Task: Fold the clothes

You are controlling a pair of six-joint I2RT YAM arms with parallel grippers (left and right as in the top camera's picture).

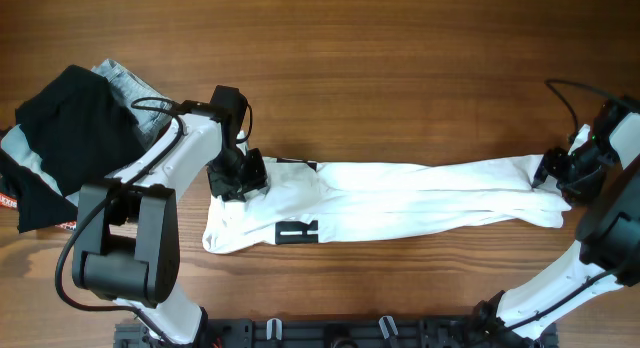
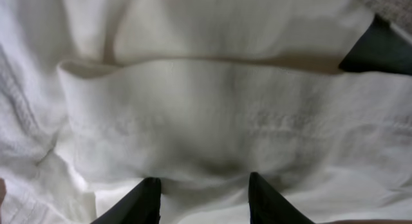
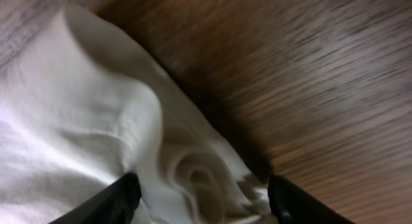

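Note:
White trousers [image 1: 400,200] with a black logo lie stretched left to right across the wooden table. My left gripper [image 1: 236,176] is down on their waist end. In the left wrist view its two dark fingers [image 2: 205,188] are apart, with white cloth [image 2: 212,121] lying under them. My right gripper [image 1: 566,175] is at the leg-cuff end. In the right wrist view its fingers [image 3: 203,195] are wide apart around a rolled cuff [image 3: 199,179], next to bare wood.
A pile of other clothes, black [image 1: 70,128] with grey denim [image 1: 125,83] behind it, sits at the table's left edge. A black cable [image 1: 570,93] hangs near the right arm. The front rail [image 1: 330,333] runs along the table's near edge.

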